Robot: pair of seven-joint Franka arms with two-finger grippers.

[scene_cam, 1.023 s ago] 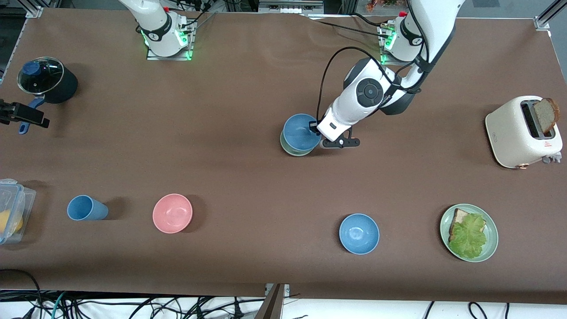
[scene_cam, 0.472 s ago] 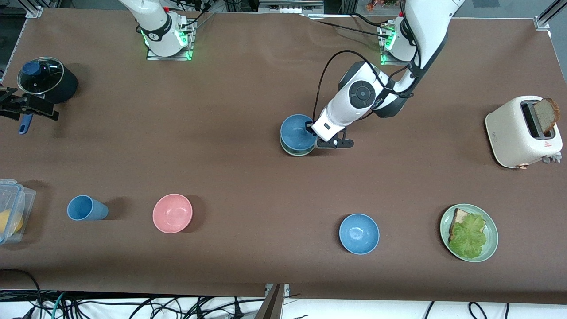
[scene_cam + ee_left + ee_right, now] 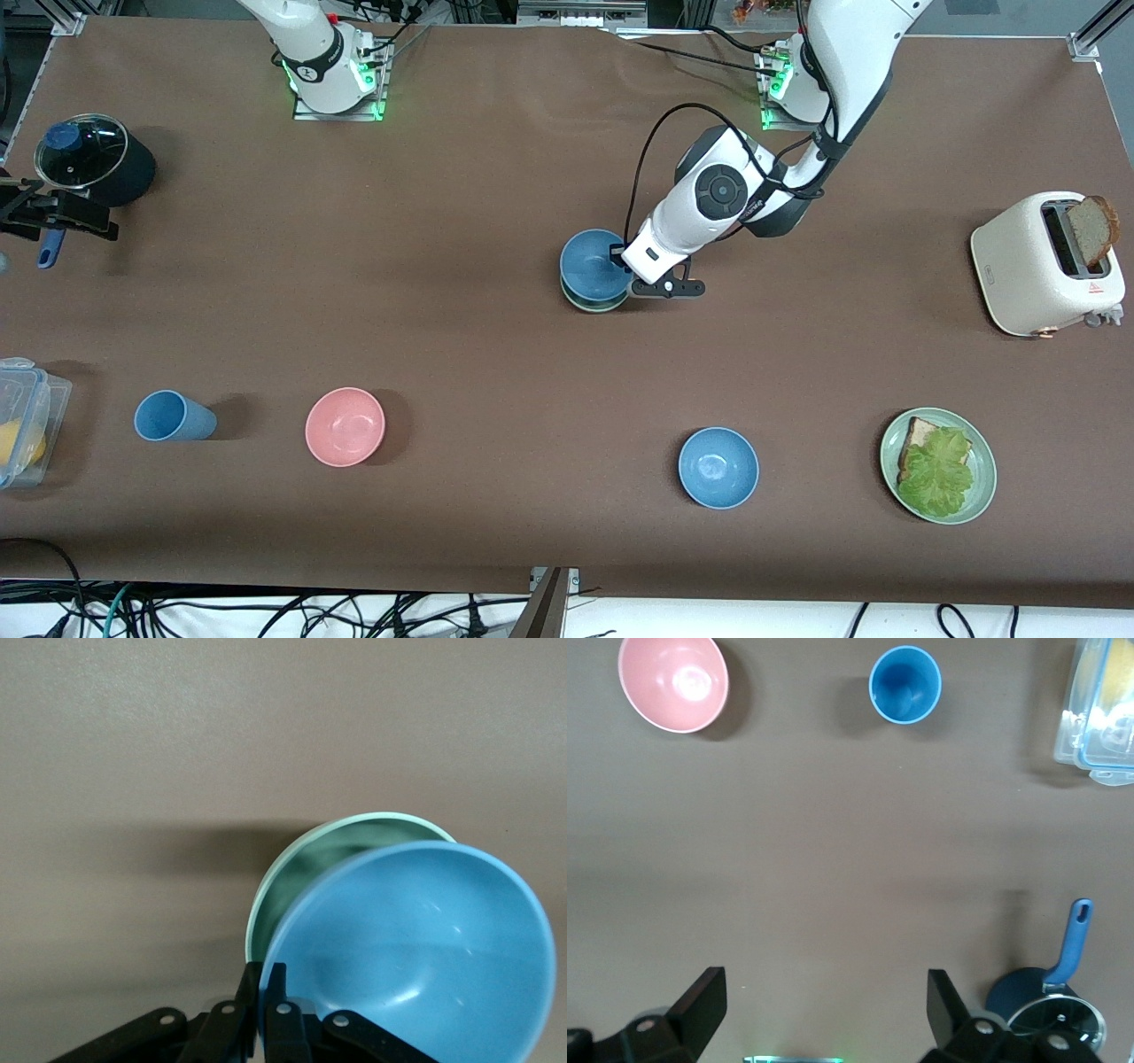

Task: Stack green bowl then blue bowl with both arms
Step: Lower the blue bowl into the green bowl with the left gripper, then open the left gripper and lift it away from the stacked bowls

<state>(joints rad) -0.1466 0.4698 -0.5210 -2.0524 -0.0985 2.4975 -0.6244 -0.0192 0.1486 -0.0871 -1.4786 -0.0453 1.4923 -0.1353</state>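
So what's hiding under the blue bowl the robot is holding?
The green bowl is under the blue bowl. Only part of its rim and inner wall shows; the rest is covered. The left hand grips the blue bowl's rim. The right hand waits, open, at the right arm's end.

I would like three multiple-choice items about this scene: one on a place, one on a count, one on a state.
1. Where is the pink bowl?
A. beside the blue cup
B. on the toaster
C. in the green bowl

2. How many blue bowls are in the front view?
A. one
B. two
C. four

3. What is the left gripper doing?
A. open over the plate
B. shut on the blue bowl
C. holding the pot

Answers:
1 A, since both stand nearer the camera toward the right arm's end.
2 B, one over the green bowl and the other blue bowl beside the plate.
3 B, since its fingers pinch that bowl's rim in the left wrist view.
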